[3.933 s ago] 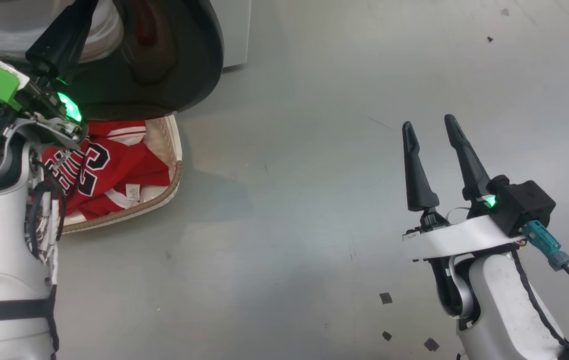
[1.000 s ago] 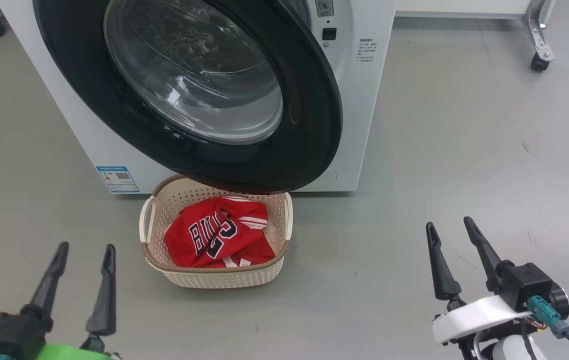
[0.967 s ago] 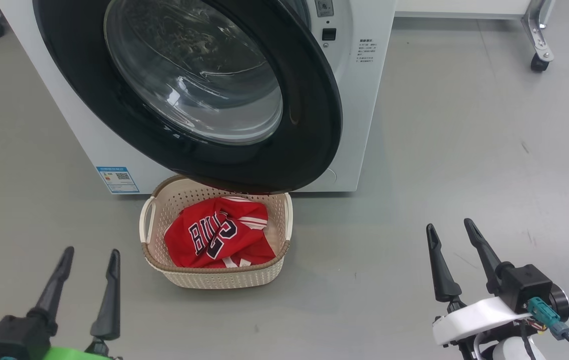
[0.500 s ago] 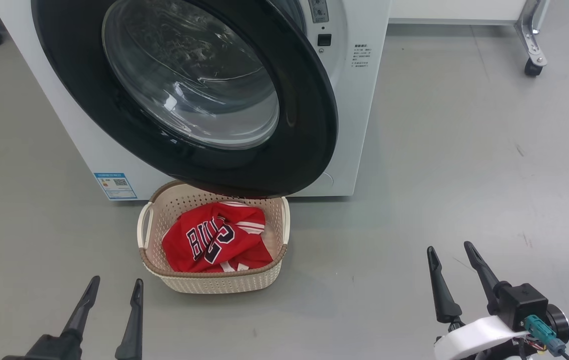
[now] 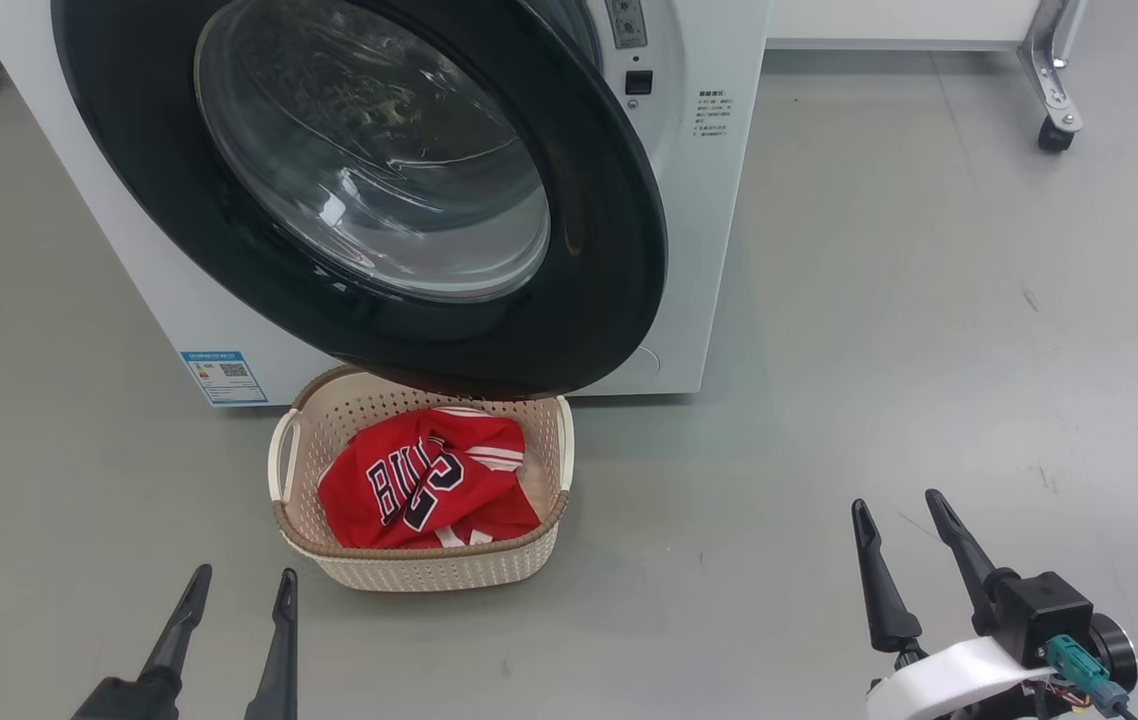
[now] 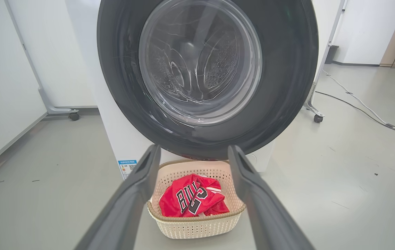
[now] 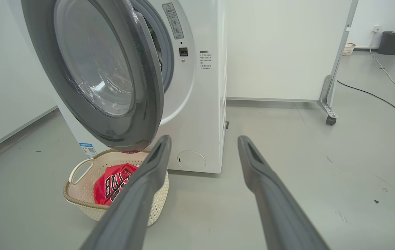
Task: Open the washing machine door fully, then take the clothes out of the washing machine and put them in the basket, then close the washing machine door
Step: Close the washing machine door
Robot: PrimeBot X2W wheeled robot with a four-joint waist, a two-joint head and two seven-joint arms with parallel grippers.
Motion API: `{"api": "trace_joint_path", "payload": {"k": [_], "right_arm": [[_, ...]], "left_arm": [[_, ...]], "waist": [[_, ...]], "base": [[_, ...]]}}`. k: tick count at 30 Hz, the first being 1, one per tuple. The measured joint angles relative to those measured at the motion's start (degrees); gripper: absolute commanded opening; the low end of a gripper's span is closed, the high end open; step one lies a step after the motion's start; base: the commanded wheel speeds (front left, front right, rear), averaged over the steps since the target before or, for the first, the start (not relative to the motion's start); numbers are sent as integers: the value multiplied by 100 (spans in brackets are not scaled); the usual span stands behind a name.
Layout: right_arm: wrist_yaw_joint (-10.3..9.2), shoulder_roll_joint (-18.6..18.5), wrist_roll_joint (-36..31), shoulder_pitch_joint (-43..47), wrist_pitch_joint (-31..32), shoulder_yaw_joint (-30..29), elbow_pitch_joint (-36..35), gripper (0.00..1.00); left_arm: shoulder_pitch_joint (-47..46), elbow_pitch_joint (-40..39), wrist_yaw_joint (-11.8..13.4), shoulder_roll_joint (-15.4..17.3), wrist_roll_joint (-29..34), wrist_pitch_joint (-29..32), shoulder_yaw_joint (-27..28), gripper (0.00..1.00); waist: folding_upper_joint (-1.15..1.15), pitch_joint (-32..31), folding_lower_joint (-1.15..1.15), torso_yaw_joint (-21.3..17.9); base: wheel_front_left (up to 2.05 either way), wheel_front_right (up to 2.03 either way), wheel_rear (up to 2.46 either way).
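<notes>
The white washing machine (image 5: pixel 699 230) stands ahead with its glossy black door (image 5: pixel 589 300) swung partly shut, a gap left at the latch side (image 7: pixel 157 55). Under the door sits the cream basket (image 5: pixel 429 570) holding the red clothes (image 5: pixel 424 485), the "BULLS 23" jersey on top. My left gripper (image 5: pixel 244 590) hovers open over the floor just in front of the basket's left corner. My right gripper (image 5: pixel 897 512) stands open over bare floor well to the basket's right. Both are empty. Basket (image 6: pixel 197 225) and clothes (image 6: pixel 192 199) appear between the left fingers (image 6: pixel 138 194). The drum's inside is hidden behind the door.
A white panel on a castor frame (image 5: pixel 1049 90) stands behind the machine to the right. A cable (image 7: pixel 374 95) runs across the floor at far right. A small bin (image 7: pixel 390 41) sits far back. Grey floor (image 5: pixel 879 350) stretches to the right of the machine.
The head view has tilted slightly, so the machine and basket sit a little lower. Both grippers have sunk toward the bottom edge and stay open. The door looks as before.
</notes>
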Motion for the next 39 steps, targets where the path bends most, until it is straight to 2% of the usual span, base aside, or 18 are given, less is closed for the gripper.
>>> {"api": "trace_joint_path", "payload": {"k": [13, 14, 15, 16, 17, 18, 24, 39], "right_arm": [[2, 3, -22, 0, 0, 2, -1, 100], [2, 4, -22, 0, 0, 1, -1, 94], [2, 4, -22, 0, 0, 1, -1, 82], [3, 5, -22, 0, 0, 0, -1, 44], [7, 5, -22, 0, 0, -4, -1, 15], [7, 7, -22, 0, 0, -9, -1, 0], [27, 5, -22, -1, 0, -20, 0, 0], [265, -52, -24, -502, 0, 116, 107, 0]], "left_arm": [[-5, 149, 57, -30, 5, -52, -35, 100], [-5, 159, 57, -32, 5, -52, -38, 100], [-6, 166, 58, -33, 11, -52, -41, 100], [-6, 171, 58, -35, 15, -52, -43, 100], [-7, 177, 58, -37, 20, -53, -45, 100], [-8, 182, 58, -41, 20, -56, -46, 100], [-21, 197, 57, -47, 64, -100, -113, 100], [-295, 134, 24, -143, 154, -105, -277, 100]], "waist": [[0, -70, 0, -8], [0, -76, 0, -8], [0, -83, 0, -6], [0, -90, 0, -6], [0, -97, 0, -5], [0, -104, 0, -4], [0, -116, 0, 17], [0, 76, 0, 397]], "base": [[0, 0, 0], [0, 0, 0], [0, 0, 0], [0, 0, 0], [0, 0, 0], [0, 0, 0], [0, 0, 0], [0, 0, 0]]}}
